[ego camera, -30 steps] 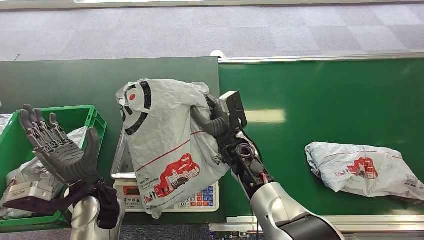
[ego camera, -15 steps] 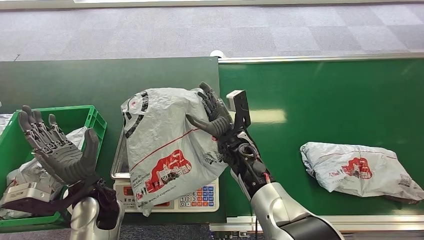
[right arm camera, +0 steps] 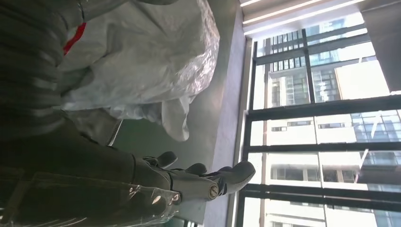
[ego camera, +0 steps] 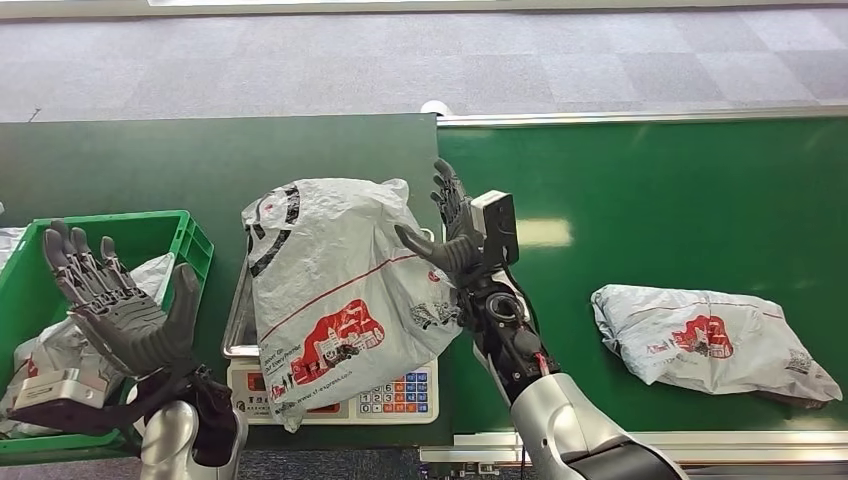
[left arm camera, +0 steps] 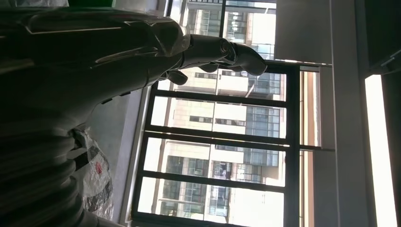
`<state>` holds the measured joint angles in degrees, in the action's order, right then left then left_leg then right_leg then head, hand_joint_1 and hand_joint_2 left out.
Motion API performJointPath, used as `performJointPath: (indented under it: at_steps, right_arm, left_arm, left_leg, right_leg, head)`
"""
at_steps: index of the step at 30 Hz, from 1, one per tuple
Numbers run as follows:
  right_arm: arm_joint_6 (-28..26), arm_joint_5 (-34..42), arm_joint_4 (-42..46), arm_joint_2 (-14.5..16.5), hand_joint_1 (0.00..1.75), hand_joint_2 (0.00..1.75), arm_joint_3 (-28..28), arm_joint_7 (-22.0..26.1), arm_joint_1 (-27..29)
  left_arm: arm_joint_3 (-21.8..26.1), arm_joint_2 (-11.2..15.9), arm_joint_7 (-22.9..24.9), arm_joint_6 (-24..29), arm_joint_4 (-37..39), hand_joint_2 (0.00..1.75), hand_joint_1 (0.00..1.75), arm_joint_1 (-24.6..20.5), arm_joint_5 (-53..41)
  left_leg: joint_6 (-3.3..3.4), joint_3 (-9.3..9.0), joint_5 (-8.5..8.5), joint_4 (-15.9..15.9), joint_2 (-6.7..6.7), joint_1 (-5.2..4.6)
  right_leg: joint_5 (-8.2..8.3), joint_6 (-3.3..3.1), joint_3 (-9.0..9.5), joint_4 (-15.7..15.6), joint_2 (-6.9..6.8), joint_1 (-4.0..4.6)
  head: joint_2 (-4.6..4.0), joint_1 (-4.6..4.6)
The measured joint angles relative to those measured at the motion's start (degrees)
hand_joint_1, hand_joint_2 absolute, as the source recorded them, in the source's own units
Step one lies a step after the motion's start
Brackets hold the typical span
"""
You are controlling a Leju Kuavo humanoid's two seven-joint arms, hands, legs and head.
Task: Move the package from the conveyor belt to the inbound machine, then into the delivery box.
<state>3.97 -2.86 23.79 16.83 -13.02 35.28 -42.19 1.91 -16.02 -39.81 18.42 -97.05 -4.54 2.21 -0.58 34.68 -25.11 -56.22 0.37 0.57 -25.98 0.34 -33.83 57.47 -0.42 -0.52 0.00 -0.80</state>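
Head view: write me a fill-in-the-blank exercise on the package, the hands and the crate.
1. The package lies on the ____.
2. The right hand beside it is ____, holding nothing.
3. The crate behind the left hand is ____ in colour.
4. A second package lies on the ____.

Missing words: scale; open; green; belt

Package (ego camera: pixel 335 300) on scale (ego camera: pixel 395 395), crate (ego camera: pixel 185 240) left, conveyor (ego camera: pixel 640 200) right.

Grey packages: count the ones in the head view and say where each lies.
3 at least. One package lies on the scale, one on the conveyor belt, and one in the green crate, which may hide more.
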Motion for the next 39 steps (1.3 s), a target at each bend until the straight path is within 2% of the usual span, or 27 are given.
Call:
performJointPath:
  at_steps: [5,13,20,24,33,39]
  right_arm:
    - [-1.9,0.5,0.7,-2.0,0.0,1.75,0.5,0.6,1.1]
    - [-4.2,2.0,1.3,-3.4,0.0,1.75,2.3,-0.4,1.2]
    - [-7.1,3.2,2.6,-5.3,0.0,1.75,5.3,-0.6,1.4]
    - [-8.1,3.0,3.9,-6.5,0.0,1.75,6.2,-0.6,2.8]
    - [-7.8,2.6,5.7,-7.5,0.0,1.75,6.6,-0.7,4.2]
    - [-7.0,1.3,6.4,-7.5,0.0,1.75,6.6,-1.6,4.6]
  left_arm:
    - [-0.7,0.5,0.0,0.4,1.0,1.75,0.0,0.1,-0.2]
    - [-1.6,1.6,0.0,-0.2,3.6,1.75,0.0,0.2,-0.5]
    - [-6.1,3.0,0.0,-4.3,13.3,1.75,0.0,-1.8,-2.5]
    - [-9.9,3.8,0.6,-0.9,19.4,1.75,0.0,-3.8,-9.5]
    - [-16.9,5.1,9.0,-0.5,29.6,1.75,0.0,-9.5,-24.0]
    - [-18.5,5.3,12.7,-0.7,32.6,1.75,0.0,-11.3,-29.8]
  left_leg:
    - [0.0,0.0,0.0,0.0,0.03,0.0]
    - [0.0,0.0,0.0,0.0,0.01,0.0]
    - [0.0,-0.01,0.0,0.0,0.02,-0.03]
    - [0.0,0.0,0.0,0.0,-0.03,-0.02]
    - [0.0,0.0,0.0,0.0,0.02,-0.01]
    - [0.0,0.01,0.0,0.0,0.0,-0.02]
  right_leg:
    - [0.01,0.0,-0.01,0.0,0.02,0.0]
    - [0.0,0.0,-0.02,0.0,0.01,0.0]
    - [0.01,0.01,0.0,0.0,0.01,-0.04]
    - [0.01,0.02,0.0,0.0,-0.01,-0.04]
    - [0.01,0.01,-0.01,0.0,0.02,-0.02]
    - [0.01,0.01,-0.01,0.0,0.01,-0.03]
  head:
    - [0.0,0.0]
    - [0.0,0.0]
    - [0.0,0.0]
    - [0.0,0.01]
    - [0.0,-0.01]
    - [0.0,-0.01]
